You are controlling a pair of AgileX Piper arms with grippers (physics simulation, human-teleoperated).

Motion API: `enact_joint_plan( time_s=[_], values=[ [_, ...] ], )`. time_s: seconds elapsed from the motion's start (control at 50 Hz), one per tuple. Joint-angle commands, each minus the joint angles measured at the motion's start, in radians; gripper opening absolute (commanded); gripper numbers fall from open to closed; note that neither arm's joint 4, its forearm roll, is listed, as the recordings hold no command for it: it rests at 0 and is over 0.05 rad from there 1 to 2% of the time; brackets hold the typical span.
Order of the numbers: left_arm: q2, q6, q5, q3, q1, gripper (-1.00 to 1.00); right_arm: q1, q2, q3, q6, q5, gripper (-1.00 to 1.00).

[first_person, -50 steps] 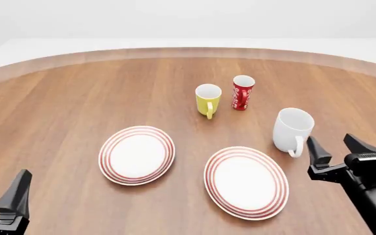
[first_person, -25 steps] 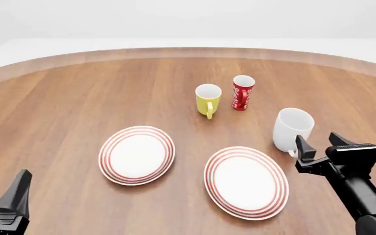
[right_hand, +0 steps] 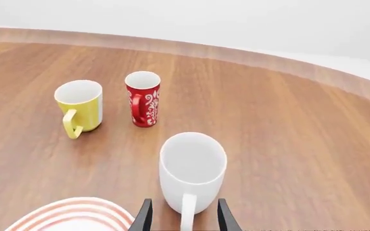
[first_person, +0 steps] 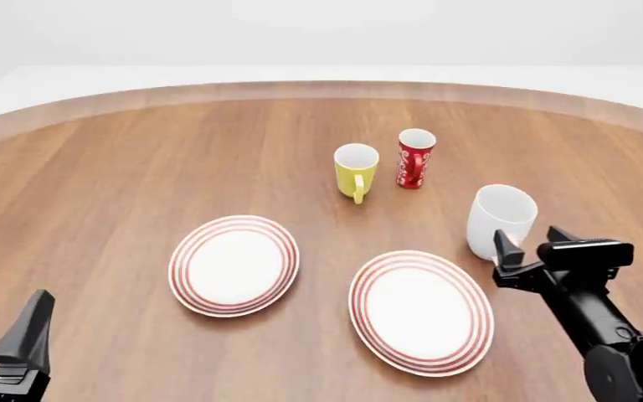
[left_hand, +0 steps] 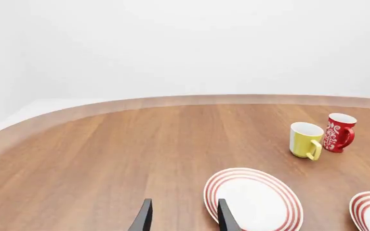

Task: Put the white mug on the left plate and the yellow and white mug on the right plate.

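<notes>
Colours I see on the brown wood-grain table (first_person: 131, 167)

At right, my white mug (first_person: 501, 219) is plain; the yellow and white mug (first_person: 355, 171) is white inside; the red cup (first_person: 415, 157) has white print. Left plate (first_person: 234, 265) and right plate (first_person: 421, 311): white, red-ringed.

A round wooden table (first_person: 131, 167) fills the scene — warm brown planks with the grain running away from the camera, edged by a paler rim. Behind it stands a plain white wall (first_person: 321, 33); the light is soft and even.
</notes>
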Motion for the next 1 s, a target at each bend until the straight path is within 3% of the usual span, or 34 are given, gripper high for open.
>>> enact_joint_plan(
  time_s=[0.02, 0.86, 0.88, 1.0],
  values=[
    [0.0, 0.0, 0.0, 0.0, 0.0, 1.0, -0.001, 0.076, -0.025, 0.006, -0.019, 1.0],
    [0.0, 0.0, 0.0, 0.0, 0.0, 1.0, -0.009, 0.247, -0.098, 0.054, 0.003, 1.0],
    [0.0, 0.0, 0.0, 0.0, 0.0, 1.0, -0.02, 0.242, -0.094, 0.057, -0.002, -1.0],
    [0.0, 0.0, 0.0, 0.0, 0.0, 1.0, -0.034, 0.179, -0.07, 0.05, 0.003, -1.0]
  ],
)
